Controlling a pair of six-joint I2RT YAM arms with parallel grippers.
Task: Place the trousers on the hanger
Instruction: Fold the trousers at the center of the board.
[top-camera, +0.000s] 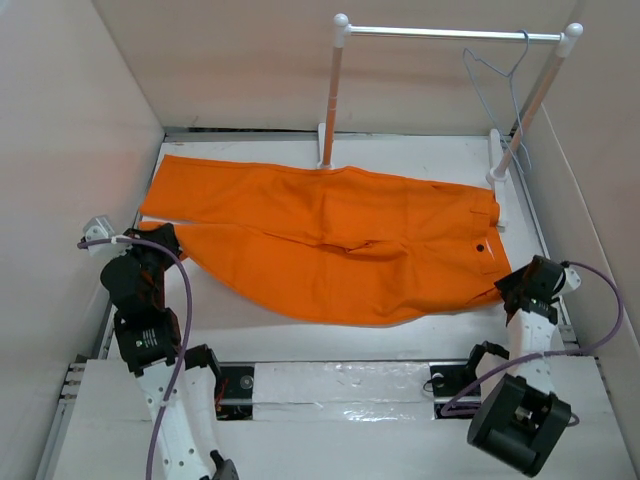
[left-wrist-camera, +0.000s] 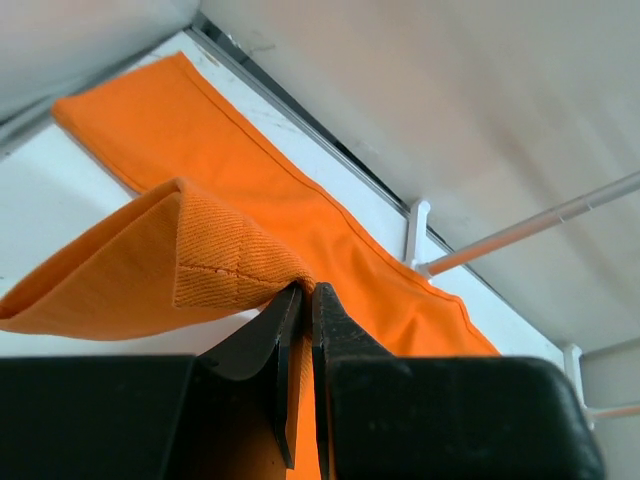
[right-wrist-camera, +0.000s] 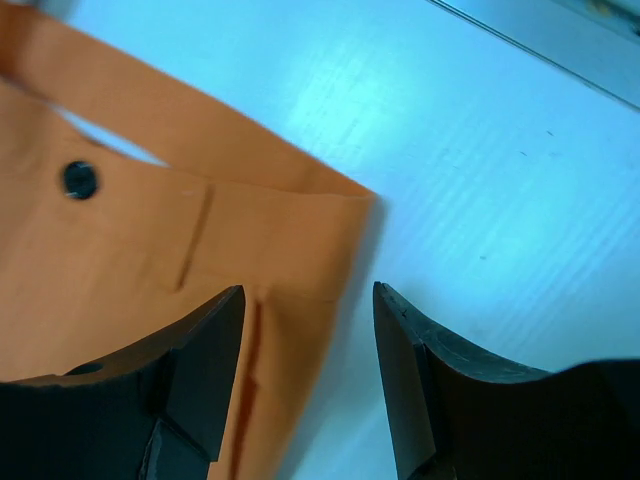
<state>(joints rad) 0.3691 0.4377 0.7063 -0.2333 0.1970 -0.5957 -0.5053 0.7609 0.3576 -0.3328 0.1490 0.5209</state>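
Well, nearest me, at about 8 o'clock on the table (top-camera: 400, 340), my left gripper (left-wrist-camera: 305, 290) is pinched shut on the hem of one leg of the trousers (top-camera: 330, 240), and the cloth folds up into a small tent at the jaws. At about 4 o'clock my right gripper (right-wrist-camera: 308, 295) stands open with the waistband corner lying between its fingers, the button (right-wrist-camera: 80, 180) just beyond, and nothing clamped yet. The trousers lie nearly flat across the middle of the table, legs toward 9 o'clock and waist toward 3. Farthest off, at about 1 o'clock, the hanger (top-camera: 478, 90) hangs by its hook from the rail (top-camera: 450, 33), well apart from the cloth and untouched. I judge the task barely begun: one end is gripped and the other is only lined up. Closing on the waist, lifting, and threading or draping the trousers over the hanger are all left to do.
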